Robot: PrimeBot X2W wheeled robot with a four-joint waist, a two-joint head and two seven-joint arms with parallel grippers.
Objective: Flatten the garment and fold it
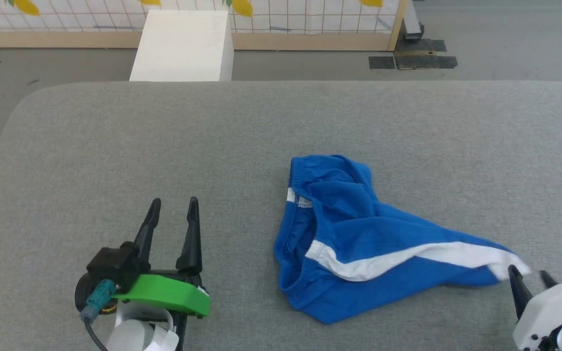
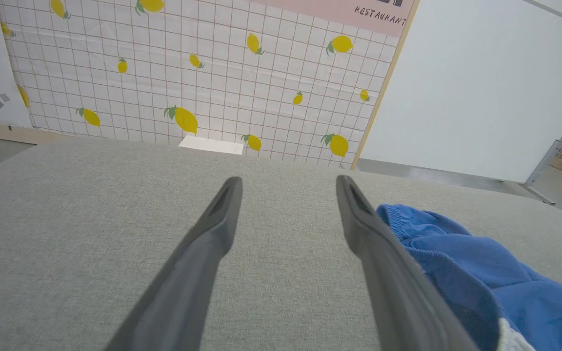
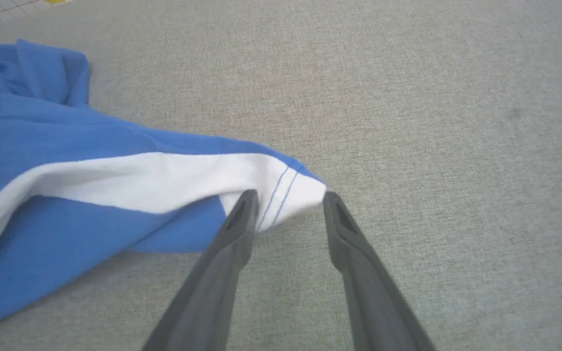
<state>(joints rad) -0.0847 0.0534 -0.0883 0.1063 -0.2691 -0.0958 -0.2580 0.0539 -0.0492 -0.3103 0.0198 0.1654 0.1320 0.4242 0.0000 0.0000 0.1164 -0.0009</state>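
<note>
The garment (image 1: 359, 239), royal-blue shorts with a white side stripe, lies crumpled on the grey table, waistband to the left and one leg stretched toward the lower right. My right gripper (image 1: 530, 277) is at that leg's white hem corner (image 3: 291, 195), jaws open, with the corner's tip lying between the fingertips (image 3: 242, 209) and nothing pinched. My left gripper (image 1: 172, 207) hovers open above bare table to the left of the shorts, about a gripper-length from the waistband (image 2: 403, 219). In the left wrist view the left gripper (image 2: 288, 187) has nothing between its fingers.
The grey padded table (image 1: 115, 146) has rounded far corners and open room all around the shorts. Beyond its far edge stand a white box (image 1: 183, 44) and a lemon-print tiled wall (image 2: 188, 73). Dark floor mats (image 1: 412, 56) lie at the far right.
</note>
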